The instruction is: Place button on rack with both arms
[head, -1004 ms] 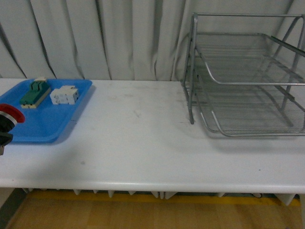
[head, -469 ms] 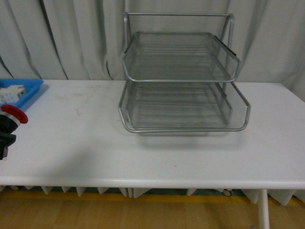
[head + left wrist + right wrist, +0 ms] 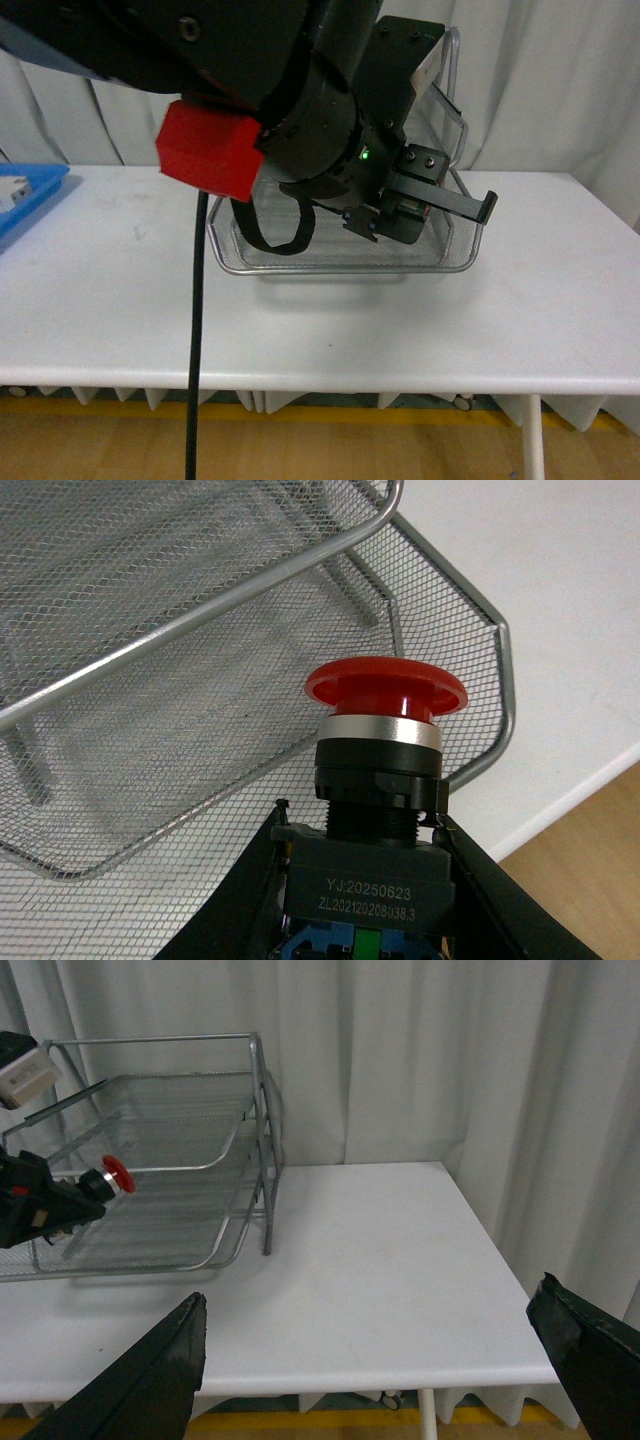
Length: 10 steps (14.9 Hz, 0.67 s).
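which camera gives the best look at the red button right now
The left wrist view: the button stands large near the middle of the frame, red cap and black body clear, held in the left gripper, the rack behind it. The right wrist view shows it small and far off. The front view hides it behind the left arm.

Long white table [image 3: 560,290], smooth-topped, with a few small dark specks. Carries the rack [image 3: 440,255] about mid-width and toward the back, bottom tier flat on the surface, well clear of the front edge. Carries also a blue tray [image 3: 25,205] at the far left, cut off by the frame, well apart from the rack. Ends beyond the rack's right side in a rounded corner, on a white leg [image 3: 533,440].
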### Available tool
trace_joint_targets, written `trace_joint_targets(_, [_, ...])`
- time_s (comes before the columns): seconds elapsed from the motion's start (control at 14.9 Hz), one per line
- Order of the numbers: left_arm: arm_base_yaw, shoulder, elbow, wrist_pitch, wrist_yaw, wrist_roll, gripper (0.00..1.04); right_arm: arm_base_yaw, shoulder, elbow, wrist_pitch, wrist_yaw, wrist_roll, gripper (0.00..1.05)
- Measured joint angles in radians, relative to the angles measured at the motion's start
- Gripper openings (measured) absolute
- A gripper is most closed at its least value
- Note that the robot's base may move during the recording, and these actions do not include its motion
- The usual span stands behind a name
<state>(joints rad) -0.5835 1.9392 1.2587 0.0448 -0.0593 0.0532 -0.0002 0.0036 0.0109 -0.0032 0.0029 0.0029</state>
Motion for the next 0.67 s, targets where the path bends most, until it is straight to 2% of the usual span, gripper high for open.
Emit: trace_joint_targets(0.67, [0.035,0.175,0.201,-0.114,-0.012,0.008,0.36,0.000,0.000,0.000,0.000,0.000,0.000,0.98])
